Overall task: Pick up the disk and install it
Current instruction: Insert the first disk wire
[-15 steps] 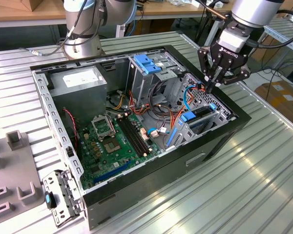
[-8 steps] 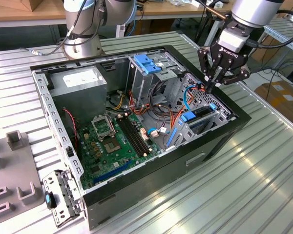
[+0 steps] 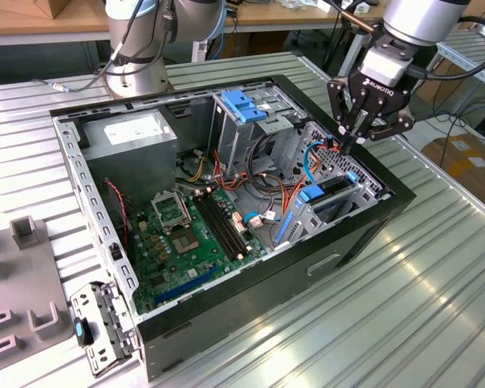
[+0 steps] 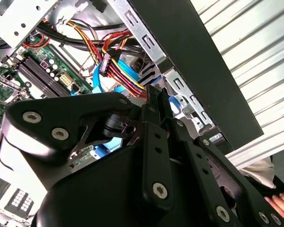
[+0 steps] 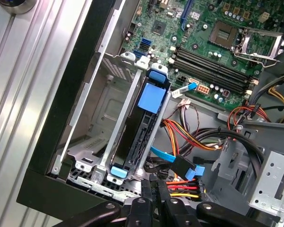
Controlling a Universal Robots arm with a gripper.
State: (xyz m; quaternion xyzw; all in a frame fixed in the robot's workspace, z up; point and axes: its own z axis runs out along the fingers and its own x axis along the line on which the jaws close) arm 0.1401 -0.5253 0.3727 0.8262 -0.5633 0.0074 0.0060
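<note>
We see the claw (image 3: pixel 349 144) above the front corner of the open computer case (image 3: pixel 250 295), at the exterior view's right, fingers (image 5: pixel 151 198) drawn together with something thin between them — tips just over the drive bay. The disk (image 5: pixel 143 123) sits edge-up in the silver bay cage (image 5: pixel 92 142) near the case's black front wall, its blue rail tabs (image 5: pixel 150 97) visible at both ends; in the exterior view it appears as a dark slab (image 3: pixel 333 192) with blue trim. A blue data cable (image 5: pixel 175 163) and a red-yellow-black power bundle (image 5: pixel 189 137) lie just beside it. The motherboard (image 3: pixel 186 234) lies on the case floor. The case rests on a ribbed metal tabletop (image 3: pixel 404 307). A person's hand (image 4: pixel 281 203) shows at the second wrist view's edge.
</note>
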